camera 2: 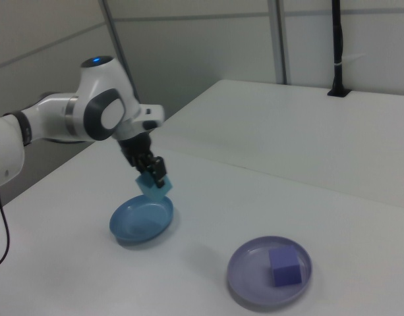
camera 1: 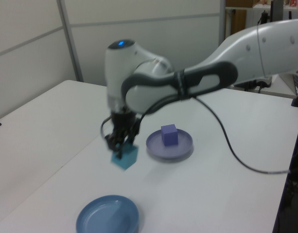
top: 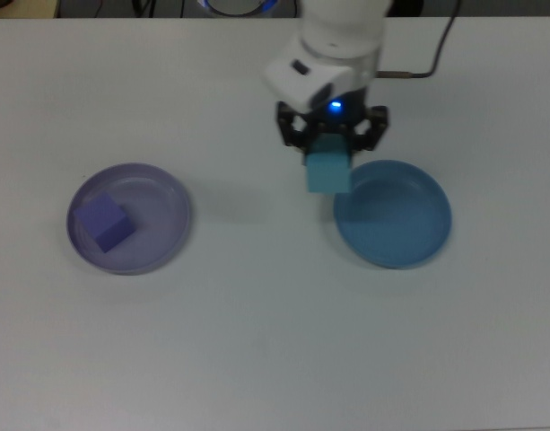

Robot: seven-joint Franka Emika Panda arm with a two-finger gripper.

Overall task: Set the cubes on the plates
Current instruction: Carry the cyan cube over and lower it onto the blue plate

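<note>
Sitting at the top view's left: the lavender plate [top: 130, 218] on the white table [top: 257, 341], well apart from the arm.
Purple cube: the purple cube [top: 101, 222] rests inside the lavender plate, toward the top view's left part of the dish; the right view shows it [camera 2: 285, 266] flat on the plate floor [camera 2: 244, 276], and the left view shows it [camera 1: 169, 135] upright in the plate [camera 1: 156, 148].
Arm: the white Panda arm [top: 342, 31] reaches in from the top edge of the top view, a blue light lit on its wrist.
Gripper: the gripper [top: 329, 162] points down with its two fingers closed on the cyan cube [top: 328, 171], one finger on each side.
Cyan cube: held off the table, tilted slightly in the left view [camera 1: 125, 157]; in the top view it overlaps the upper-left rim of the blue plate; in the right view it [camera 2: 153, 186] hangs just above that plate's far edge.
Blue plate: the blue plate [top: 396, 220] lies at the top view's right, with nothing resting in it; also seen in the right view [camera 2: 139, 220] and the left view [camera 1: 108, 215].
</note>
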